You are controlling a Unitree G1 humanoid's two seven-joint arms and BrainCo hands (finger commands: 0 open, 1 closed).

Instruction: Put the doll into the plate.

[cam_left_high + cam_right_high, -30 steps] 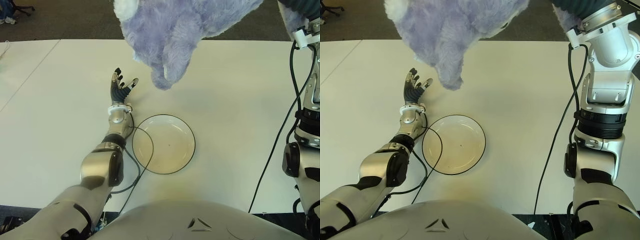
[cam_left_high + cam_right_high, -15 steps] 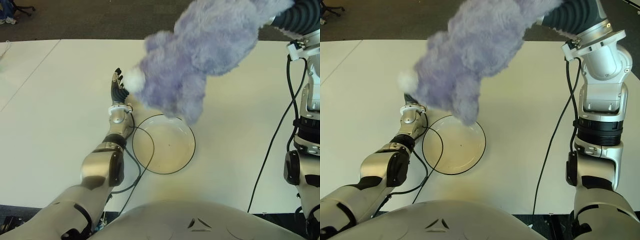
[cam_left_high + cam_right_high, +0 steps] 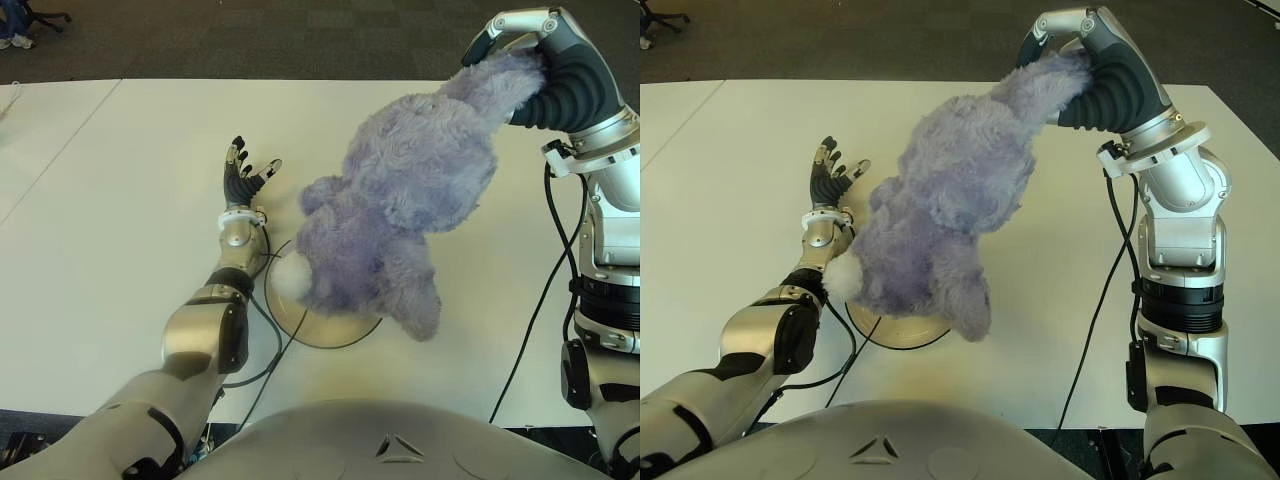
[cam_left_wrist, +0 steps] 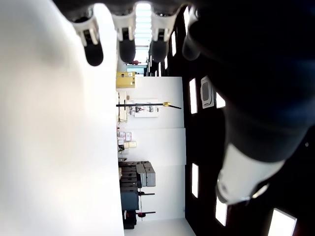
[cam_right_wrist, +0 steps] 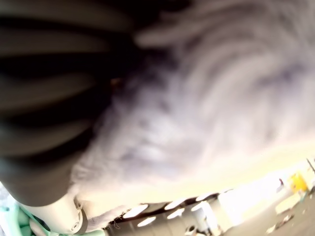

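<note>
A large purple plush doll point(image 3: 400, 220) hangs from my right hand point(image 3: 515, 45), which is shut on its upper end at the far right of the table. The doll's lower part with a white tail point(image 3: 290, 280) covers most of the cream plate point(image 3: 325, 330) with a dark rim; only the plate's near edge shows. Whether the doll touches the plate is hidden. In the right wrist view purple fur point(image 5: 206, 98) fills the frame against my dark fingers point(image 5: 54, 98). My left hand point(image 3: 243, 175) shows open on the table left of the doll, holding nothing.
The white table point(image 3: 120, 200) stretches wide to the left and behind. A black cable point(image 3: 265, 345) loops from my left forearm past the plate's left side. Another cable point(image 3: 535, 320) hangs along my right arm. Dark floor point(image 3: 250, 35) lies beyond the far edge.
My right hand has lowered the doll a little toward the plate. The left hand has not moved.
</note>
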